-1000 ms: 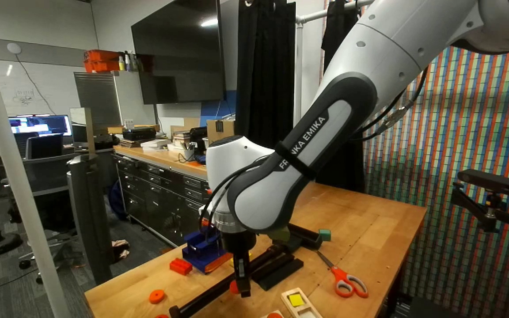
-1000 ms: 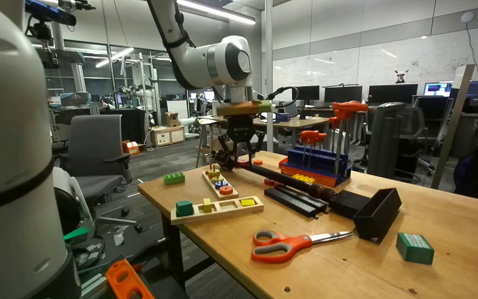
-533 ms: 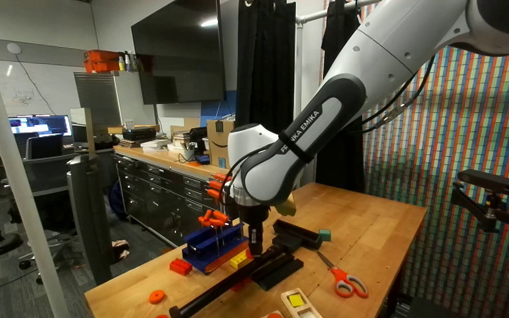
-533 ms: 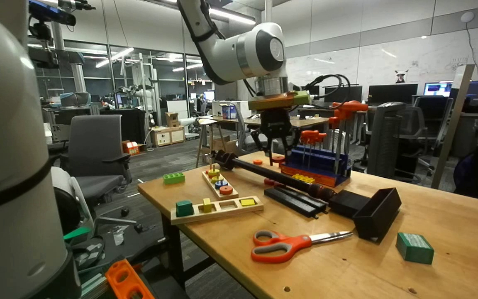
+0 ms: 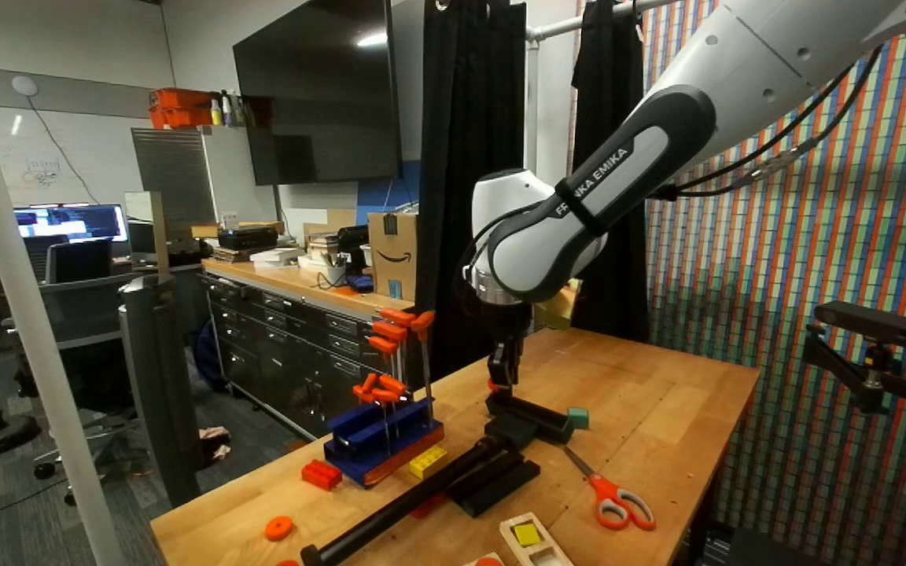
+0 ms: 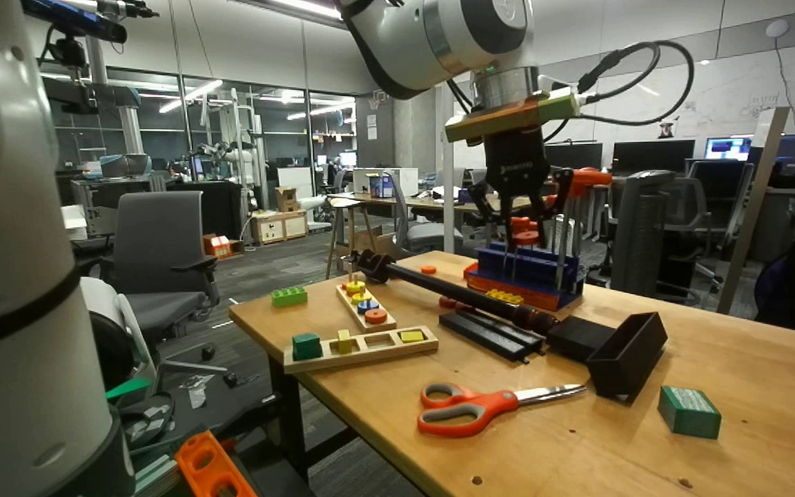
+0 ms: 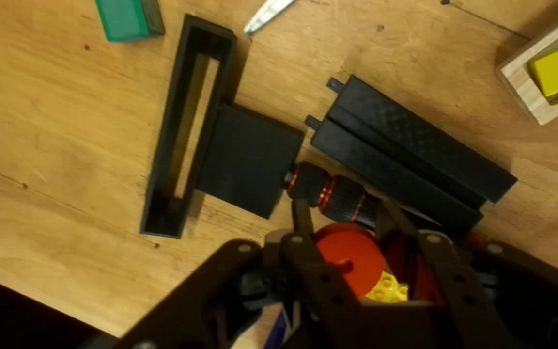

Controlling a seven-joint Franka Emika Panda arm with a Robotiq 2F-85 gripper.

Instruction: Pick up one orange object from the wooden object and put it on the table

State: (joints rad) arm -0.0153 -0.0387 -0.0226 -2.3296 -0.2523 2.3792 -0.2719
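My gripper [image 6: 525, 243] is shut on an orange disc [image 7: 356, 264] with a hole in its middle; the disc [image 6: 526, 237] sits between the fingertips. The gripper [image 5: 504, 376] is above the table [image 5: 650, 393], over the area near the black tray. The wooden object, a light peg board [image 6: 387, 325], lies on the table with an orange disc [image 6: 375, 316], a blue disc [image 6: 368, 305] and yellow discs on it. Only its end shows at the bottom in the other picture. Another orange disc [image 5: 279, 527] lies flat on the table.
A blue tool rack [image 6: 525, 264] with orange-handled tools stands at the table's back. A long black rod [image 6: 439, 286], black tray [image 6: 629, 355], black plates [image 6: 491, 335], scissors [image 6: 466, 411], green block [image 6: 690, 412], yellow brick [image 5: 428, 462] and wooden shape tray [image 6: 363, 348] lie around.
The gripper has moved up and along the table, past the tool rack toward the black tray's end, carrying the orange disc. The things on the table have not moved.
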